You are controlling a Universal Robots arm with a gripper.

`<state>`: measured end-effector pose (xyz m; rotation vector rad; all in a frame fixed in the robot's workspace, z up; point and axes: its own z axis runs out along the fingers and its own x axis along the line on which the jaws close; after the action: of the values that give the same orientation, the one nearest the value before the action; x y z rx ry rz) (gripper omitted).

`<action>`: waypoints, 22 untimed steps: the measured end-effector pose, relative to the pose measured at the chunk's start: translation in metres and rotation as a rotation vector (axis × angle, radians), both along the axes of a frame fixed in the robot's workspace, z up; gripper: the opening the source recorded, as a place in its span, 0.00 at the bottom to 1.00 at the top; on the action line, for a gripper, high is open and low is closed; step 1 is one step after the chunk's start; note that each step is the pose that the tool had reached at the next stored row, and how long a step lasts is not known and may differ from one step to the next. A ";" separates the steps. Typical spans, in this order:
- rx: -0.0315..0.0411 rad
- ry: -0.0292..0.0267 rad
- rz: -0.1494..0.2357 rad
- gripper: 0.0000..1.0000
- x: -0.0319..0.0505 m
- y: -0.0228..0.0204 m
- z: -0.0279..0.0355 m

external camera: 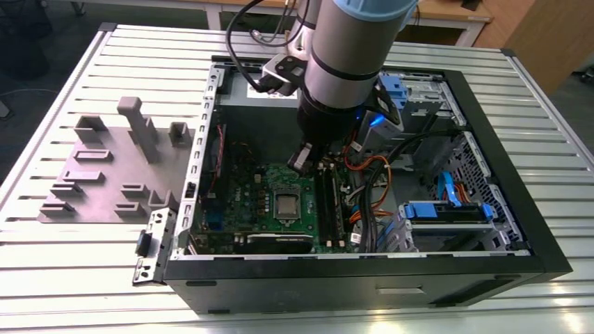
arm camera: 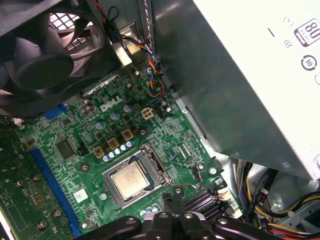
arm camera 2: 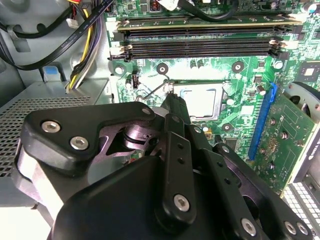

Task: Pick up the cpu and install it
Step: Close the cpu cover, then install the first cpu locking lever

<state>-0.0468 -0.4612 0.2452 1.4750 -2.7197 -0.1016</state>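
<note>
One small square silvery-grey cpu is seen seated flat inside the rectangular silver socket frame on the green motherboard, in both wrist views. The black gripper is held just above the board beside the socket, within the open black computer case; its fingers appear drawn together, with nothing gripped between them. Grey plastic blocks are laid on the slatted metal table, toward the exterior view's left.

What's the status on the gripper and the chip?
Gripper just above motherboard, beside socket. Chip seated in socket, nothing on it. Fingers shut.
</note>
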 end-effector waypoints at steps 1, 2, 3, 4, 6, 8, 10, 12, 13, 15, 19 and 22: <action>-0.0002 0.0000 0.000 0.11 -0.0007 -0.0004 0.0000; -0.0002 -0.0001 0.000 0.11 -0.0027 -0.0011 -0.0001; -0.0004 0.0000 0.000 0.11 -0.0055 -0.0015 -0.0002; -0.0003 0.0000 0.000 0.11 -0.0097 -0.0019 -0.0007; -0.0003 0.0000 0.000 0.11 -0.0150 -0.0035 -0.0018; -0.0005 0.0001 0.000 0.11 -0.0183 -0.0078 -0.0024; -0.0003 0.0001 0.000 0.11 -0.0211 -0.0136 -0.0028; -0.0003 0.0001 0.000 0.11 -0.0226 -0.0177 -0.0030; -0.0003 0.0001 0.000 0.11 -0.0226 -0.0177 -0.0030; -0.0002 0.0001 0.000 0.11 -0.0226 -0.0177 -0.0030; -0.0002 0.0001 0.000 0.11 -0.0228 -0.0182 -0.0030; -0.0003 0.0001 0.000 0.11 -0.0229 -0.0182 -0.0030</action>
<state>-0.0696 -0.4794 0.2423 1.4755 -2.7192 -0.1013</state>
